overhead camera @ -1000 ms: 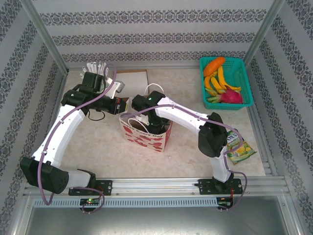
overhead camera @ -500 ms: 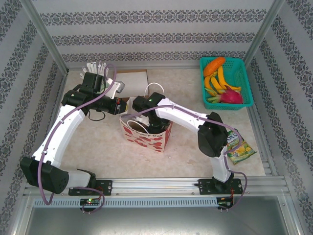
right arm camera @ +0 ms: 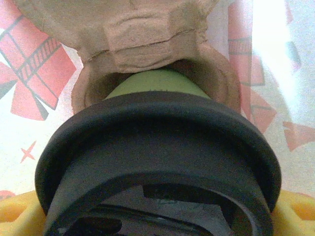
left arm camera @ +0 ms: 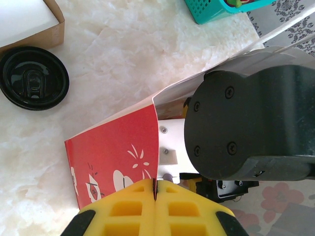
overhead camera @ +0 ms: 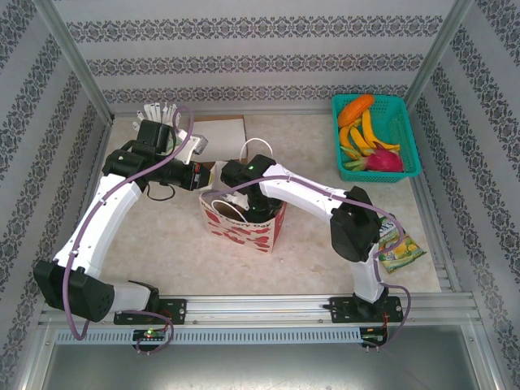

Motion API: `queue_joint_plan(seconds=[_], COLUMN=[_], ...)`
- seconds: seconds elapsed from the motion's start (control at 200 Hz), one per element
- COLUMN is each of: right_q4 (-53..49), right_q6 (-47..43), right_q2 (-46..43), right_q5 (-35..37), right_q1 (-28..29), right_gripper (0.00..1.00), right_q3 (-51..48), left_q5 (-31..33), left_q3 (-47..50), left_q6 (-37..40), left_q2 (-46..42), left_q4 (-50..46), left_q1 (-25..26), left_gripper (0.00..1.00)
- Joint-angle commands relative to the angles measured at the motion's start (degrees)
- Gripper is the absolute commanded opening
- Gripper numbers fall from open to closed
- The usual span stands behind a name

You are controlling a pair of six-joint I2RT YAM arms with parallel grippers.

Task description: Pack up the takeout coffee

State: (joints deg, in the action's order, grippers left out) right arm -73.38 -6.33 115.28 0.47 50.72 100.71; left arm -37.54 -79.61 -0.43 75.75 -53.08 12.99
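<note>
Takeout coffee (right arm camera: 157, 128) sank deeper into bag (overhead camera: 244, 231) on marble table (overhead camera: 162, 244).

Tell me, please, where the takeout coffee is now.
In the right wrist view, the takeout coffee is held by the right end effector, its base in a pulp holder inside the paper bag.

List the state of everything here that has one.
takeout coffee: lidded, lower end in the pulp carrier socket.
paper bag: standing open.
left end effector: shut on paper bag rim.
right end effector: shut on takeout coffee.
teal basket: holds fruit.
</note>
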Motion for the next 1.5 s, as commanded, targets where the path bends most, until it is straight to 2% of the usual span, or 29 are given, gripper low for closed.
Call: queue_joint_plan(seconds=[0.0, 1.294, 1.494], right_q4=[3.1, 5.7, 5.3], right_q6=[0.4, 0.2, 0.3], right_q2=[3.9, 4.9, 6.6], right_q5=[0.7, 0.8, 2.8], right_q1=[-0.5, -1.4, -1.6], right_gripper=[0.59, 0.59, 0.58], right_q3=[-3.5, -5.5, -6.1], left_q5=[-2.0, -2.0, -2.0], left_q3=[0.5, 1.6, 1.5], left_q6=[0.3, -0.3, -0.6], left_q2=[-0.6, -0.7, -1.0], left_q4=[1.5, 2.2, 2.5], left_q1=[-0.4, -0.5, -0.4], left_gripper=[0.00, 0.00, 0.00])
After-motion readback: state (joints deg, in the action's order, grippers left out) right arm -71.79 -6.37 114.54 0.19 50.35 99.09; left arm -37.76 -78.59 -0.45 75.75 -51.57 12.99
